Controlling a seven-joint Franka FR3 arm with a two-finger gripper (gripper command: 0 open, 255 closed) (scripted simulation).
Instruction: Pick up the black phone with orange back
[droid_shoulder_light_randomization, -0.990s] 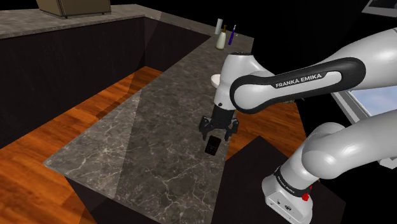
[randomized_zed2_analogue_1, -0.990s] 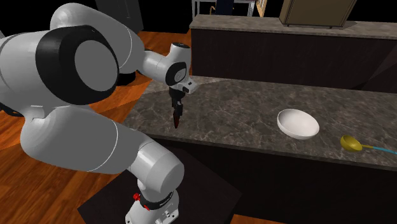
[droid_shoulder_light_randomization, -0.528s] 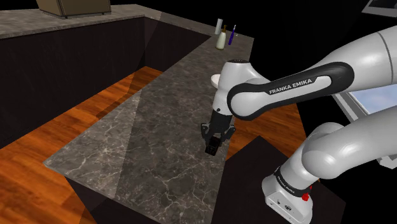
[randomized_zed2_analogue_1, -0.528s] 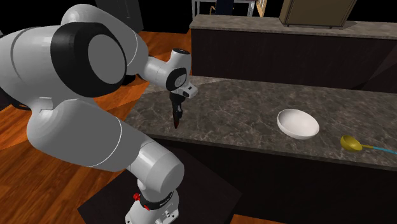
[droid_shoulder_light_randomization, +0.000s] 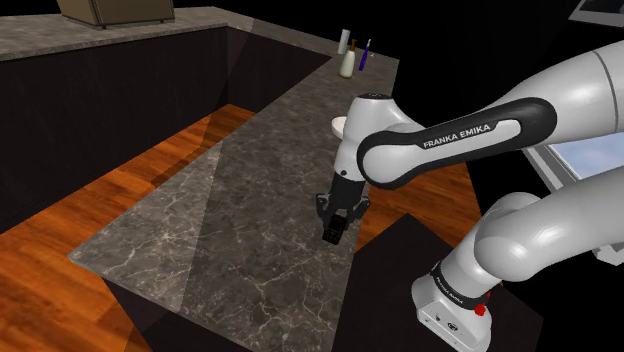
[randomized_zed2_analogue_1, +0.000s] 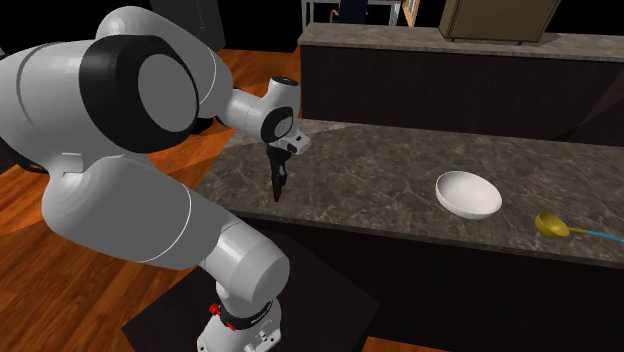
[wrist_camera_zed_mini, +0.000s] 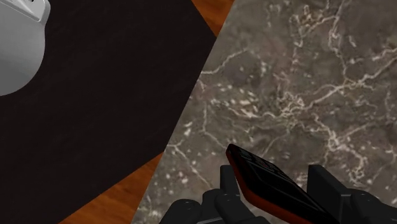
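over the marbled counter (wrist_camera_zed_mini: 305, 76), the end effector's open fingers stand around a slim black phone (wrist_camera_zed_mini: 261, 175), orange-red along its edge.

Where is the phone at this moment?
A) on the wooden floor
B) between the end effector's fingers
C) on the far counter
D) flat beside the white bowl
B: in the wrist view the phone, black with an orange edge, sits between the open fingers of the end effector, over the dark veined counter.
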